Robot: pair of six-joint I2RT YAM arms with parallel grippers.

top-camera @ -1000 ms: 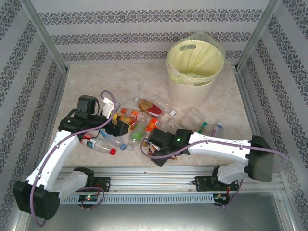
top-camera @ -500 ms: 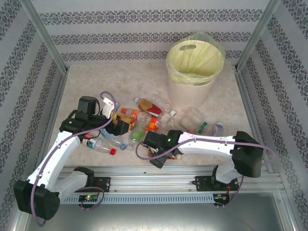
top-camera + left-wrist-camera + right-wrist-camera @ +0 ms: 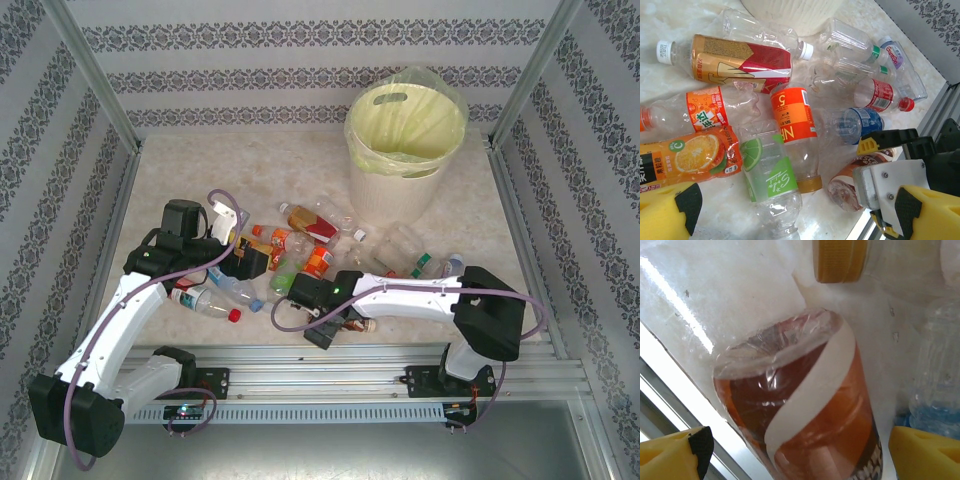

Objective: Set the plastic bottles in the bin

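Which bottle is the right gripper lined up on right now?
The brown-labelled bottle with the cream swirl band. It alone lies on its side inside the open right gripper, one yellow finger on each side of it.

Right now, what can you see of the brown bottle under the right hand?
The brown bottle is clear plastic with a brown label crossed by a white band, one end crumpled. It lies on its side on the table by the rail, between the open fingers of the right hand, not gripped.
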